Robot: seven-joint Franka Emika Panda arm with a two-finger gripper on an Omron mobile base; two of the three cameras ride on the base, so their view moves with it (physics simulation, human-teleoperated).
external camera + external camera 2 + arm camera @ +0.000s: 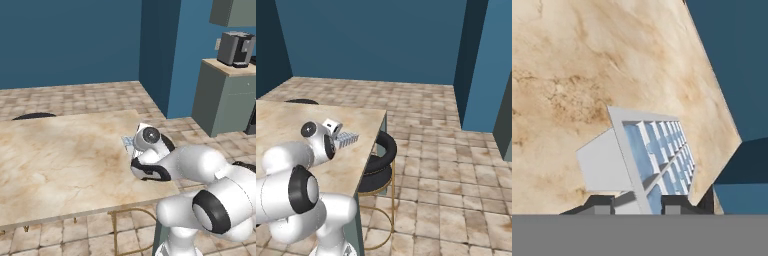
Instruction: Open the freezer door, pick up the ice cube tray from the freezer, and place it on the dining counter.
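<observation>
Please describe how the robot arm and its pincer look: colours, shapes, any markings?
The arm is made of glossy white rounded segments with black bands at the joints and a round dark grey cap on the wrist. The pincer ends in two small dark grey blocky fingertips. No cables or markings show.

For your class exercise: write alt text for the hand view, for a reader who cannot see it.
A small white ice cube tray with pale blue cubes is clamped at its rim between the gripper's two dark fingertips, above the beige, tan-veined marble dining counter. The counter's edge runs diagonally, with a dark blue wall beyond.
</observation>
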